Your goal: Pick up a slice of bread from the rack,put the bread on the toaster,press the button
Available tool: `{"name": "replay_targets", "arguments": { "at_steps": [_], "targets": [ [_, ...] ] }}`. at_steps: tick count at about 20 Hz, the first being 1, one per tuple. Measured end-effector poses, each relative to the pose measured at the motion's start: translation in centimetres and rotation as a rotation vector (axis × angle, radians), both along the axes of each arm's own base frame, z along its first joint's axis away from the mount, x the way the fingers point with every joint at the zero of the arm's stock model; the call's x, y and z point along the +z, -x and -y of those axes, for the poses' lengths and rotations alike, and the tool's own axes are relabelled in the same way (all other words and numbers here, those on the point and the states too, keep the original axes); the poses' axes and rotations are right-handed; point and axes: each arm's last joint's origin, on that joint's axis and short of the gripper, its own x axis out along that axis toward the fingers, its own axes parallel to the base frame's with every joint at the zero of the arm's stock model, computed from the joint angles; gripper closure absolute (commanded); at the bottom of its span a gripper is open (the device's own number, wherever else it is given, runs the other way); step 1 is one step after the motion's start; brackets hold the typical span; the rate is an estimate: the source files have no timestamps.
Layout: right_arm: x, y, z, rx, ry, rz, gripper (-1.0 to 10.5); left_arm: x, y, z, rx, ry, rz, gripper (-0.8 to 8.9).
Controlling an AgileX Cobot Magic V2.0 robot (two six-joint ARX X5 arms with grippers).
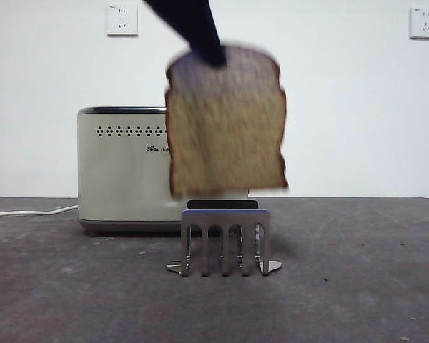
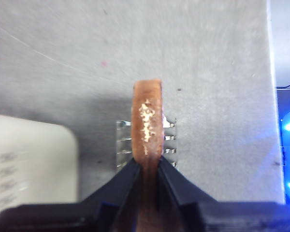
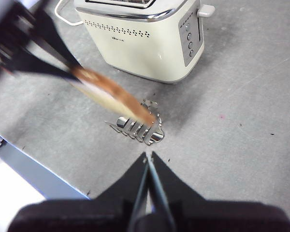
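The slice of bread (image 1: 225, 125) hangs upright in the air just above the rack (image 1: 226, 239), its lower edge clear of the prongs. My left gripper (image 1: 213, 53) is shut on its crusted top edge. In the left wrist view the jaws of the left gripper (image 2: 147, 164) pinch the bread (image 2: 147, 121) edge-on over the rack (image 2: 169, 140). The cream toaster (image 1: 121, 168) stands behind and to the left. Its button (image 3: 205, 9) juts from the narrow end. My right gripper (image 3: 147, 157) is shut and empty, high above the rack (image 3: 137, 128).
A white cable (image 1: 28, 211) runs off left from the toaster. Two wall sockets (image 1: 121, 19) sit on the back wall. The table's edge (image 2: 270, 96) lies a short way beyond the rack, on the side away from the toaster. A control panel (image 3: 188, 36) with round knobs is set into the toaster's narrow end.
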Motion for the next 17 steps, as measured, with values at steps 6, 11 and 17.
{"name": "replay_targets", "arguments": {
  "at_steps": [6,11,17],
  "targets": [
    [-0.1,0.0,0.0,0.000,0.002,-0.010,9.6,7.8,0.7,-1.6,0.129,-0.004,0.233,8.22],
    [-0.1,0.0,0.0,0.000,0.003,-0.017,9.6,9.9,-0.1,-3.2,0.206,-0.055,0.398,8.22],
    [-0.3,-0.4,0.0,0.000,0.005,-0.039,9.6,10.3,-2.5,-5.3,0.178,-0.032,0.448,8.22]
  ]
}}
